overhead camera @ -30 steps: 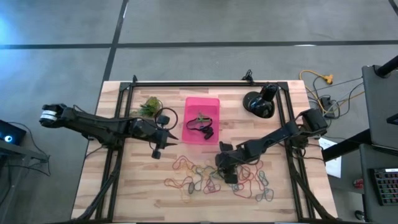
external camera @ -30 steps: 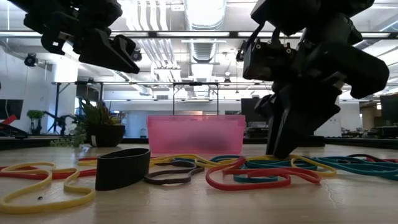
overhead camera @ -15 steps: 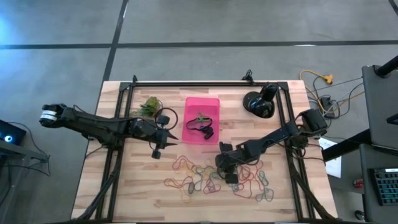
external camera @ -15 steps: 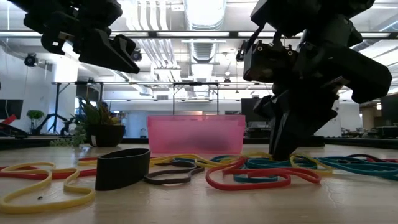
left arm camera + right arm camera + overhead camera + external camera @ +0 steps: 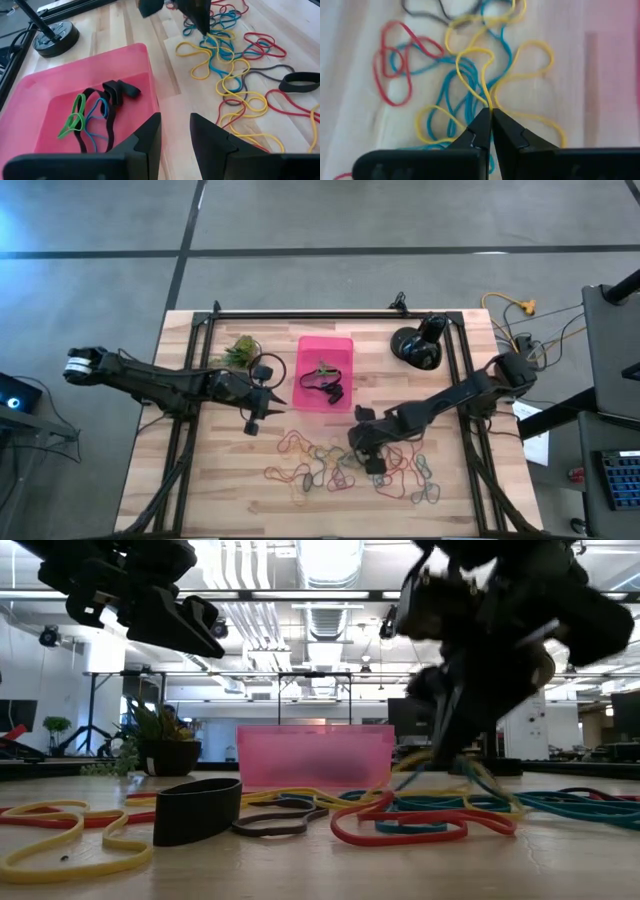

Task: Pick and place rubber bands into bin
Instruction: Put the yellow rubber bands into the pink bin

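Wooden bench (image 5: pixel 215 480) carries loose bands (image 5: pixel 330 465) along its near edge. Right tool (image 5: pixel 490 116) is clenched on a yellow band (image 5: pixel 477 75) there; the bin (image 5: pixel 312 350) lies toward the far edge from it. Left tool (image 5: pixel 175 131), parted and empty, waits beside the bin.

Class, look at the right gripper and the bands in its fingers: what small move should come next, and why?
Probably a further lift. The right gripper is shut on a yellow rubber band, whose strands trail down into the tangled pile on the table. The bin stands apart from it, so the band should clear the pile before travelling there.
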